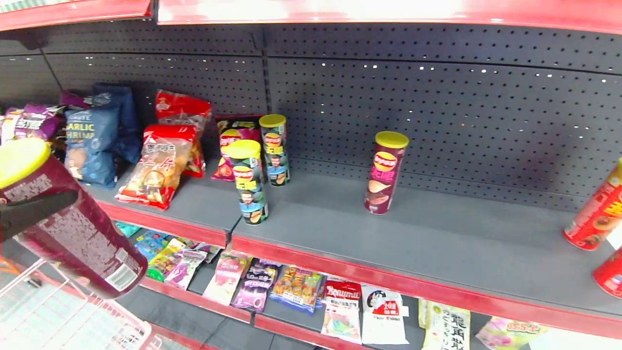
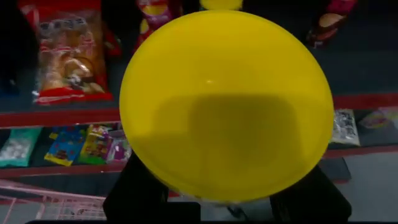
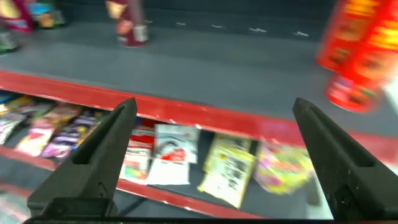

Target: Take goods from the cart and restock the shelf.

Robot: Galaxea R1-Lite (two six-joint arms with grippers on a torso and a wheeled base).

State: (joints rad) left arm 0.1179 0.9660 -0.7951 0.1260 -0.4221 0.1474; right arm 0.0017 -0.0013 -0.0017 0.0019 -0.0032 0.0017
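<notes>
- Gripping the held maroon chip can (image 1: 82, 233), the left gripper (image 2: 225, 165) has its dark fingers (image 2: 140, 190) clamped on opposite sides of the tube, just behind the yellow lid (image 2: 224, 99).
- That can is in the air and tilted, with its lid raised toward the head camera and its base slanting down toward the shelf (image 1: 437, 243). It is well left of the upright maroon can (image 1: 385, 172), lower than it, and out in front of the shelf's red front edge.
- Below the held can, and so far down-left of the upright maroon can, sits the pink wire cart (image 1: 63, 316).
- The right gripper (image 3: 214, 106) has its fingers spread wide with nothing between them. It points at the shelf from in front of the red edge, to the right of the upright maroon can.
- Two green-and-black chip cans (image 1: 249, 182) stand on the shelf just left of the upright maroon can, one behind the other.
- Red chip cans (image 1: 595, 214) are well to the right of the upright maroon can.
- Red snack bags (image 1: 158, 172) and a blue shrimp-chip bag (image 1: 92, 146) lean farther left than the green-and-black pair.
- Flat snack packets (image 1: 301, 287) lie on the board below the upright maroon can.
</notes>
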